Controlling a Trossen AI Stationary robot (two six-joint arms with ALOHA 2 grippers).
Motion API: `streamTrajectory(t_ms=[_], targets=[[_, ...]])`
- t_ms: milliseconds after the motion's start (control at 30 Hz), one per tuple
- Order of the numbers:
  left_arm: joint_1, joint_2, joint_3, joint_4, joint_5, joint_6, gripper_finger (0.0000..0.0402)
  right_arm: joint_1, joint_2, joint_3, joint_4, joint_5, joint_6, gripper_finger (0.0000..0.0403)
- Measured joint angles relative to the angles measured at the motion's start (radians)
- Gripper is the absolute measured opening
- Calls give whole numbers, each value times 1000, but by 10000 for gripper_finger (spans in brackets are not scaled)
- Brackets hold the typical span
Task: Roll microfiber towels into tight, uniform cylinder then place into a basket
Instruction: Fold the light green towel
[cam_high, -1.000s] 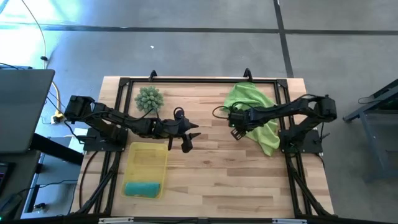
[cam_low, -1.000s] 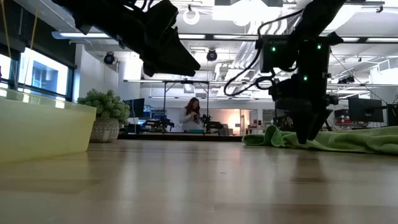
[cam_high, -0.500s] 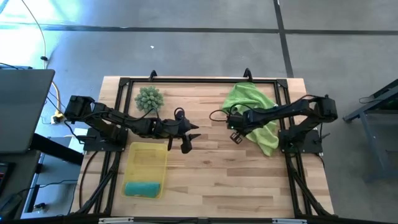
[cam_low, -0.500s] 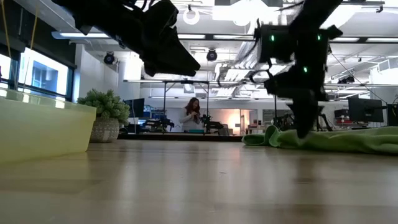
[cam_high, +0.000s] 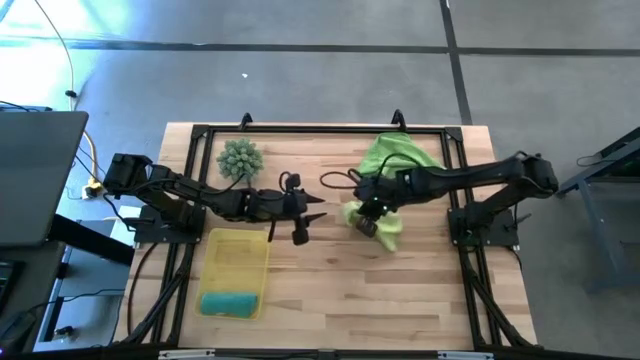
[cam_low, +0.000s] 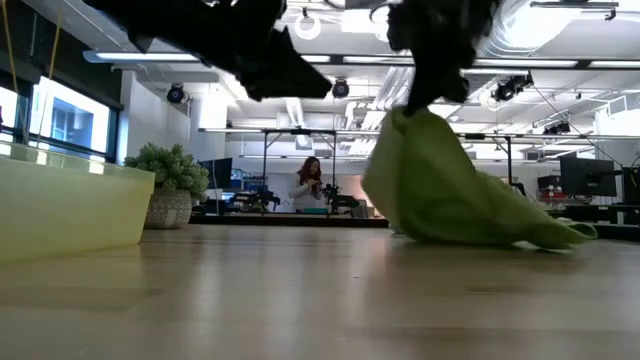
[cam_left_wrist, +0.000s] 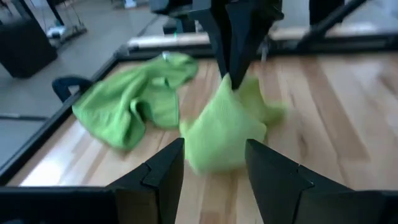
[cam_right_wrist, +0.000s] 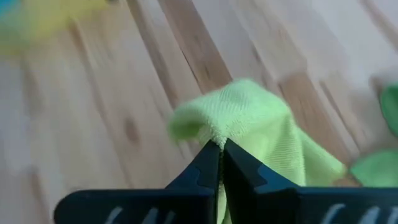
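Here the right gripper is pinched tight on a fold of a soft lime green microfiber towel, near the middle of the pale wooden counter. In the low view the cloth hangs from the closed fingers in a cone, its lower edge trailing on the wood. The right wrist view shows the two dark fingers pressed together with the towel's edge caught between them.

A second lime green microfiber towel lies crumpled toward the far right corner of the counter, behind the lifted one; the left wrist view shows it lying rumpled beside the raised cloth.

The left gripper hovers above the counter's middle, facing the right gripper across a small gap, its fingers partly apart and holding nothing.

The shallow rectangular translucent yellow plastic basket sits on the near left part of the counter, below the left arm. A rolled teal blue-green microfiber towel lies in its near end. A potted pale-green succulent rests near the far left corner of the counter. In the low view a person stands far back in the room.
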Motion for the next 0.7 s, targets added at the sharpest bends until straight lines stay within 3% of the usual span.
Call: streamTrajectory(t_ms=[433, 567, 700], targets=[[0, 0, 0, 87, -5, 55, 158, -48, 0, 230, -30, 59, 48, 1], [-10, 0, 0, 84, -105, 104, 158, -50, 0, 255, -34, 33, 56, 1], [-38, 2, 0, 84, -248, 273, 158, -50, 0, 276, -32, 31, 70, 1]])
